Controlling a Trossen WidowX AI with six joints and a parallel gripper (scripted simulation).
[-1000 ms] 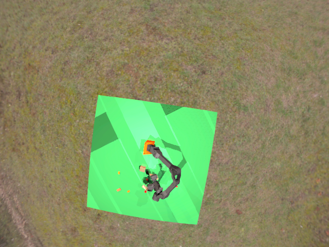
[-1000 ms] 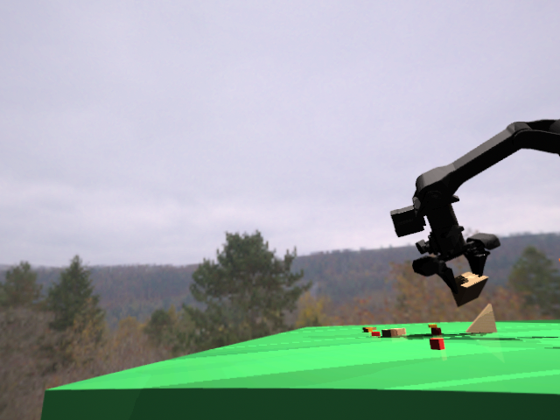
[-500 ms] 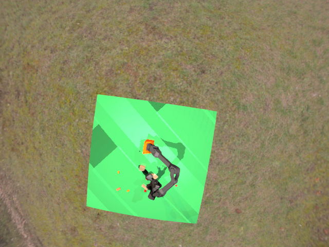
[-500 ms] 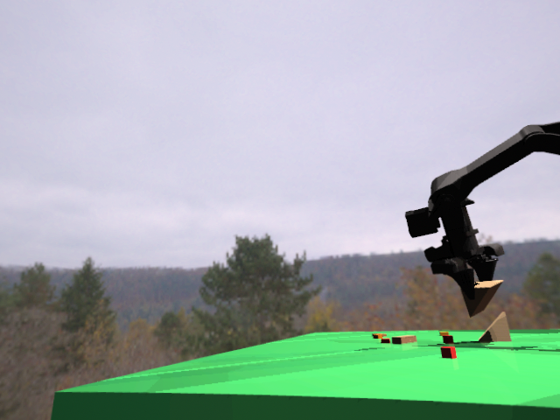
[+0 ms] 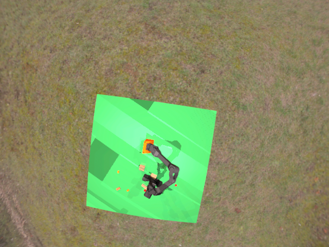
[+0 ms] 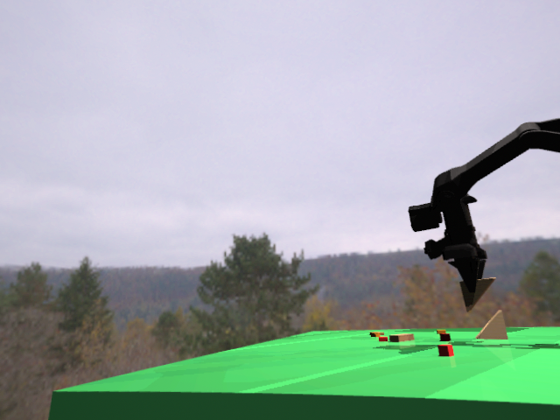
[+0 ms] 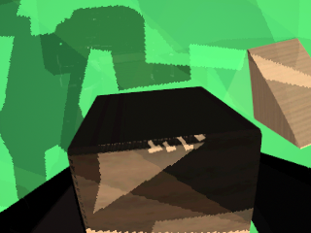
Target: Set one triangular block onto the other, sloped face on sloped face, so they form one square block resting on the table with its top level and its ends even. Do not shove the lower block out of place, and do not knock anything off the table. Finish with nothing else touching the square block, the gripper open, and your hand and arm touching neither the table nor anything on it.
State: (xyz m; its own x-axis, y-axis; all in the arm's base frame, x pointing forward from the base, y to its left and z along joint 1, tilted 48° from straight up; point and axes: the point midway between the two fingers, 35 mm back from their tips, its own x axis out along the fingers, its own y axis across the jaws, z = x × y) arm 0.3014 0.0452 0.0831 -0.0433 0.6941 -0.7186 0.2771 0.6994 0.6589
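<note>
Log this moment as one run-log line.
end effector: shut on held wedge | held wedge: airborne, point down | table wedge: resting, untouched | stacking: not done

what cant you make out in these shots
- Claw fingertips: in the wrist view the held triangular block covers them.
- Lower triangular block: cut off by the wrist view's right edge.
- Small bits on the table: too small in the top view to name.
- Arm's base: outside the exterior view's right edge.

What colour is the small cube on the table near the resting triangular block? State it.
Bright red; the small cube shows best in the exterior view.
</note>
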